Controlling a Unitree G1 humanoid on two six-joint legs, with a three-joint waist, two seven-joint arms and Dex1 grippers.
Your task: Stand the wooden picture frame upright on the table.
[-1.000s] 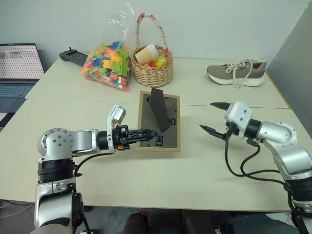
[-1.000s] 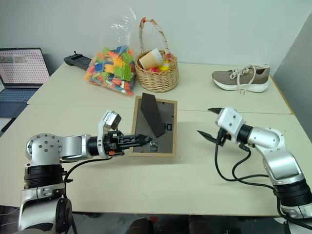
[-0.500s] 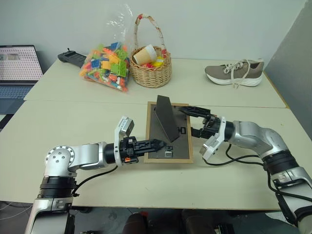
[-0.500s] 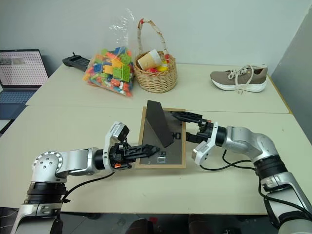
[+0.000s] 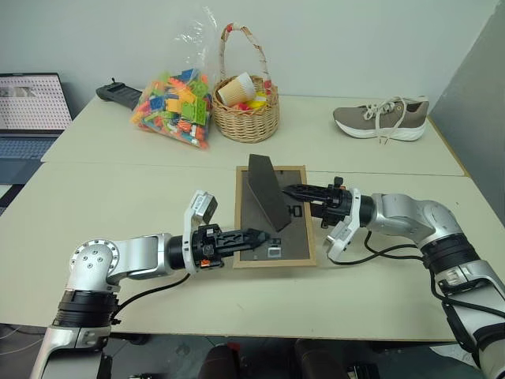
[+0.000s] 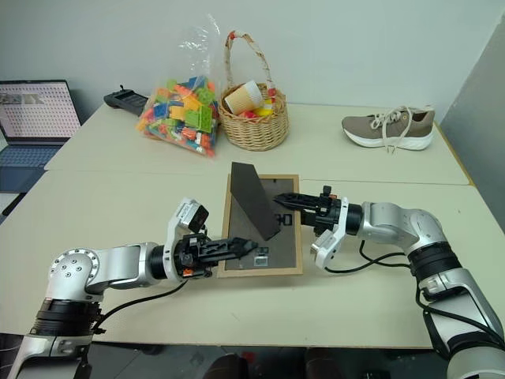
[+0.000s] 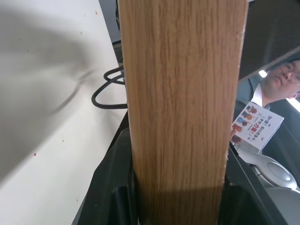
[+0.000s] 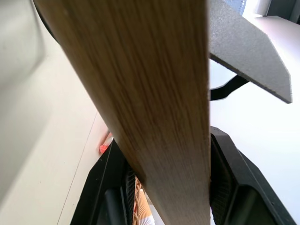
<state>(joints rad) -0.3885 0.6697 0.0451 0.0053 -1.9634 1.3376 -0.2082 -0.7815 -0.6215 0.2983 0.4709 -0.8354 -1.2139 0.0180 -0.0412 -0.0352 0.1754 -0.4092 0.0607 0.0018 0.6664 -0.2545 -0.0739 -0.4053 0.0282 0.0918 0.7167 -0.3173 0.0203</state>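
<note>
Right now the wooden picture frame [image 5: 275,217] is held face down between the two grippers, above the near section of the counter [image 5: 118,189], its dark brown back panel turned upward. Its long axis runs from the robot's side toward the far edge, with a short side nearest the robot. A slim border of light, straight-grained wood rims the matte, slightly rough back panel. From that panel the fold-out stand [image 5: 264,189] rises as a dark, flat wedge leaning toward the far left, its pointed end uppermost. Small metal clips sit near the close short side.

The left gripper [image 5: 251,235] reaches in level from the left, and its black fingers are closed onto the frame's left rail near the close corner; in the left wrist view the grained wooden edge [image 7: 180,108] sits squeezed between the two black fingers [image 7: 112,187]. The right gripper [image 5: 290,190] reaches in level from the right, its fingers narrowed to a slim gap and clamped on the frame's right rail about halfway along; the right wrist view shows that rail between its fingers [image 8: 225,173].

Farther out, the pale beige counter is smooth, with thin seams. Across the seam stand a woven wicker basket [image 5: 247,114] with a tall handle, a clear bag of bright plastic blocks [image 5: 173,103], and a taupe lace-up sneaker [image 5: 383,118]. A laptop [image 5: 30,110] sits at the far left.
</note>
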